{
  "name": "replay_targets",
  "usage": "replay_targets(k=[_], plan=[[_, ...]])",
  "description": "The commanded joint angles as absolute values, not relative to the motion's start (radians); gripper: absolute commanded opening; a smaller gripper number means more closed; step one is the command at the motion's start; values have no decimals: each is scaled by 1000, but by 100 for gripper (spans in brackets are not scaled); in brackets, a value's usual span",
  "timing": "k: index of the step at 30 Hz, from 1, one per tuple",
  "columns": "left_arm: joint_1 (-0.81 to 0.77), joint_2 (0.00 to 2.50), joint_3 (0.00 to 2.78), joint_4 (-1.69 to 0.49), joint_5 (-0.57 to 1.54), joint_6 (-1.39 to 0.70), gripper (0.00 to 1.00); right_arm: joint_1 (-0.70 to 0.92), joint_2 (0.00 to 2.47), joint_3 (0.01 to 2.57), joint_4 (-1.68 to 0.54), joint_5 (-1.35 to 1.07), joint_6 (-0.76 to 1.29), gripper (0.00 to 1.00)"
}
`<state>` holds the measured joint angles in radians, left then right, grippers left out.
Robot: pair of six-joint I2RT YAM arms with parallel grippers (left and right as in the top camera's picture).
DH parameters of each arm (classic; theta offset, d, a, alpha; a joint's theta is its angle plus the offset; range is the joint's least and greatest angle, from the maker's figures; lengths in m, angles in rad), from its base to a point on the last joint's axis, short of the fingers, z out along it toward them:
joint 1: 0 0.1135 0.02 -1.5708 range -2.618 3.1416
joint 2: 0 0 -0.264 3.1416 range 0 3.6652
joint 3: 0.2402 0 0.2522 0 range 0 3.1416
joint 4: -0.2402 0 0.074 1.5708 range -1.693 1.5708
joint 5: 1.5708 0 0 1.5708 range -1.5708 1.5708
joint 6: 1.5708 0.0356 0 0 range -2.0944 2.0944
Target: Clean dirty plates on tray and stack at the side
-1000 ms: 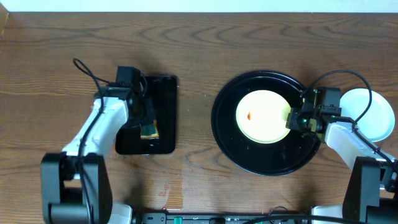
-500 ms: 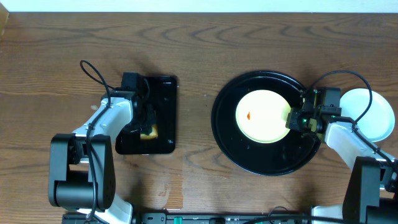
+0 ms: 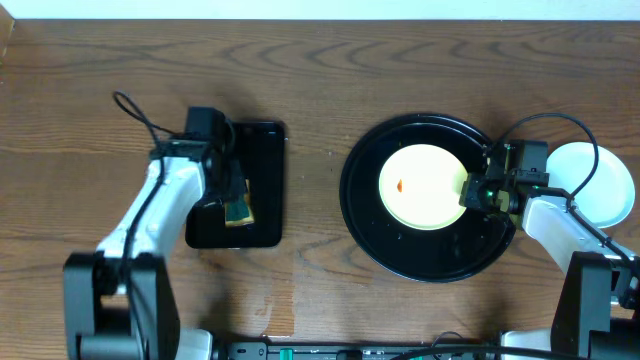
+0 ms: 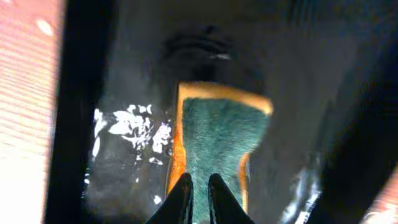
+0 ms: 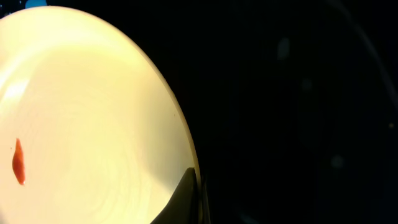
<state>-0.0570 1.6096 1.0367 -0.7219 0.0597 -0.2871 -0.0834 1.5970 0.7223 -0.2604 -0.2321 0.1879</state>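
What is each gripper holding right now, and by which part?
Left gripper: nothing. Right gripper: the yellow plate, by its rim.

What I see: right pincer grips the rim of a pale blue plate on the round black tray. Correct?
No: the plate is pale yellow, not blue, as the overhead view shows. The right pincer does grip its rim on the round black tray.

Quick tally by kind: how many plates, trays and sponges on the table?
Plates: 2 showing, pale yellow round plate, pale blue round plate (any under it hidden)
Trays: 2, round glossy black tray, rectangular black tray
Sponges: 1, green-and-yellow sponge
Total: 5
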Motion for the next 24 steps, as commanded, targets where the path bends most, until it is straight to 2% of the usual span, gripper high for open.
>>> replay_targets(k=[1, 4, 10, 15, 17, 18, 19, 20, 24], plan=[[-57, 1589, 1054, -725, 36, -281, 13, -78, 1608, 714, -257, -237, 206, 1], [-57, 1609, 1029, -710, 33, -281, 17, -78, 1608, 714, -257, -237, 205, 1], [-58, 1696, 997, -696, 35, -281, 35, -78, 1608, 714, -257, -237, 206, 1], [-58, 1789, 977, -667, 41, -281, 38, -78, 1608, 714, -258, -237, 206, 1], [-58, 1821, 977, -656, 41, -281, 33, -78, 1608, 714, -258, -237, 206, 1], [-58, 1831, 977, -651, 41, -280, 26, -78, 1608, 714, -258, -237, 206, 1], [-58, 1837, 977, -647, 41, -281, 14, -78, 1608, 714, -258, -237, 206, 1], [-58, 1837, 978, -645, 41, -281, 8, -78, 1608, 714, -258, -237, 206, 1], [-57, 1818, 1006, -675, 41, -280, 7, -78, 1608, 714, -257, -237, 209, 1]])
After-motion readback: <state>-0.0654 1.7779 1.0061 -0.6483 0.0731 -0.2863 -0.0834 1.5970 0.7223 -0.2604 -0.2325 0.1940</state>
